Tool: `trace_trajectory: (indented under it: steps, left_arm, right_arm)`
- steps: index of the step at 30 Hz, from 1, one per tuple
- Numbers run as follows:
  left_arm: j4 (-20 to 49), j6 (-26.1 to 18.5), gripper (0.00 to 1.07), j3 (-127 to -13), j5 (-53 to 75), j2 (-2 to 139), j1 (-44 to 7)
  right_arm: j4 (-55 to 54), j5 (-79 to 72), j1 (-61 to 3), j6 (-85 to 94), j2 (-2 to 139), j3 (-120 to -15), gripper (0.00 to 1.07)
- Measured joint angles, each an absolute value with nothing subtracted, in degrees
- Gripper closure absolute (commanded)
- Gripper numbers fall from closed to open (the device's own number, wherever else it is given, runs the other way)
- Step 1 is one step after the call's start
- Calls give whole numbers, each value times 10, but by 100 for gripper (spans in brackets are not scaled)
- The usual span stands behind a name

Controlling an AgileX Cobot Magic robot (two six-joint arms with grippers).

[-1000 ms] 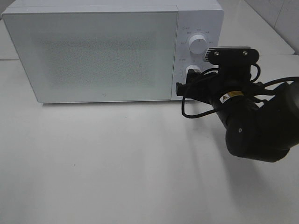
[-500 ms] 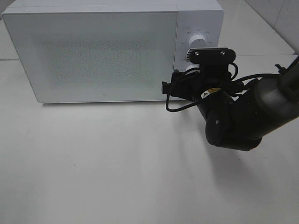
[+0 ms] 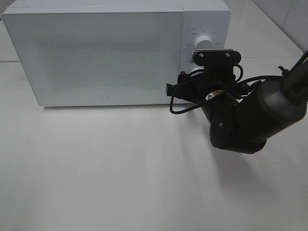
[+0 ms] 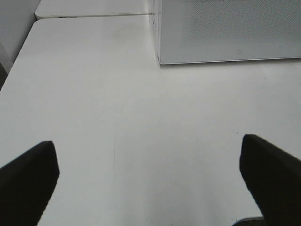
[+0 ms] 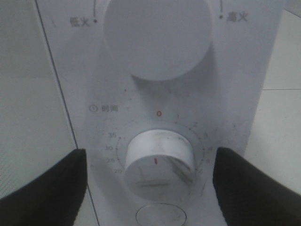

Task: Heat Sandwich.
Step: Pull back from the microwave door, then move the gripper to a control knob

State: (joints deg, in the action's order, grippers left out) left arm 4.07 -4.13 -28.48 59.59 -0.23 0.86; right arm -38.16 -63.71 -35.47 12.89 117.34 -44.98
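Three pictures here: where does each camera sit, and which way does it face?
Exterior high: overhead, looking down on the microwave and table; the right arm shows.
Left wrist: on the left arm, facing across the table to the microwave's corner; open left gripper shows.
Right wrist: close to the panel, facing the timer knob; open right gripper flanks it.
Shared: exterior high and right wrist both show the upper dial.

microwave [image 3: 204, 19]: white casing, smooth, satin | door [image 3: 96, 55]: pale glossy pane, fine dotted mesh | upper knob [image 5: 157, 37]: white plastic, smooth, matt | timer knob [image 5: 159, 162]: white plastic, grey scuffs | table [image 3: 96, 168]: white, smooth, matt, faint sheen | right arm [image 3: 240, 120]: black shell, slightly glossy | cable [image 3: 185, 108]: black, rubbery
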Motion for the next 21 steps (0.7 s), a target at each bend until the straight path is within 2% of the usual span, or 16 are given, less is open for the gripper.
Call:
trace_trajectory:
  steps: [3, 4, 5, 6, 8, 11, 21]
  left_arm:
    - [41, -41, 5, -285, 596, -2, 9]
    - [41, -41, 5, -285, 596, -2, 9]
    - [41, -41, 5, -285, 596, -2, 9]
    - [41, -41, 5, -285, 596, -2, 9]
    - [41, -41, 5, -285, 596, -2, 9]
    - [41, -41, 5, -285, 595, -2, 9]
    - [41, -41, 6, -285, 595, -2, 9]
  right_arm:
    - [-382, -637, -355, 129, 1173, -450, 57]
    - [-382, -637, -355, 129, 1173, -450, 57]
    - [-382, -637, -355, 129, 1173, -450, 62]
    - [-384, -638, -355, 129, 1173, -450, 74]
    - [-388, -638, -353, 129, 1173, -450, 85]
    - [-388, -638, -353, 129, 1173, -450, 91]
    - [-388, -638, -353, 129, 1173, -450, 89]
